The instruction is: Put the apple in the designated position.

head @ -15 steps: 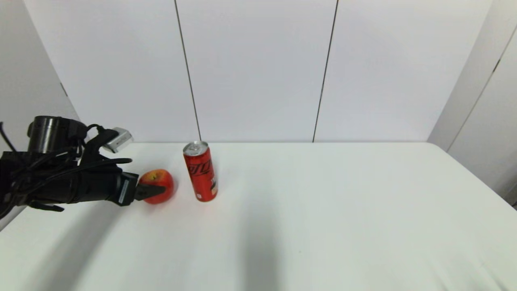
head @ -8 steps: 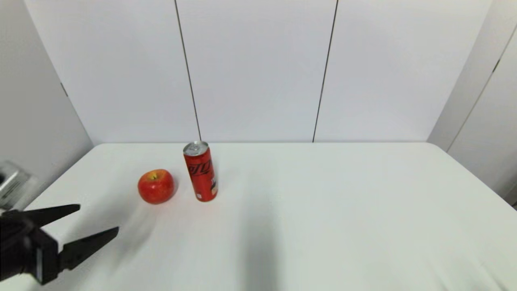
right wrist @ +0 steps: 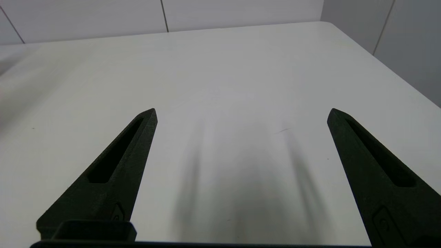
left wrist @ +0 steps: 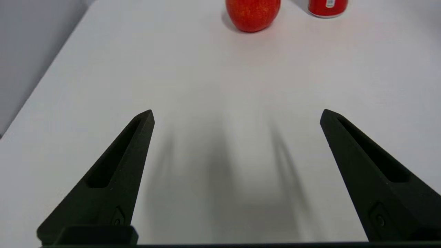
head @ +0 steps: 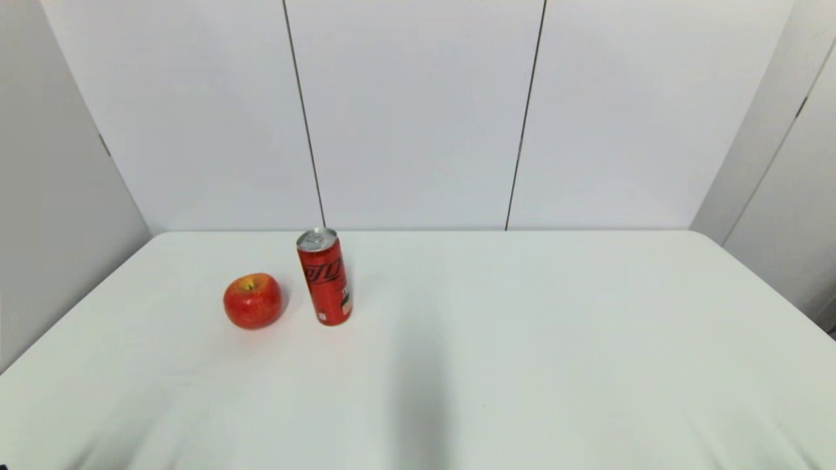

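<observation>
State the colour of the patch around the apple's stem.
Yellowish, ringing the stem dimple on the otherwise red apple; the head view shows it best.

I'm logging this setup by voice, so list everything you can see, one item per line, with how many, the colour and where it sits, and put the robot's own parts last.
apple: one, red with a yellowish patch at the stem, upright on the table's left side, next to the can on the can's left, a small gap between them.
can: one, red with a silver top, standing upright, right of the apple.
table: one, white, carrying both items.
wall panels: pale grey, behind the table.
left gripper: one, black fingers spread apart, empty, over the near left of the table, well short of the apple.
right gripper: one, black fingers spread apart, empty, over bare table.
</observation>
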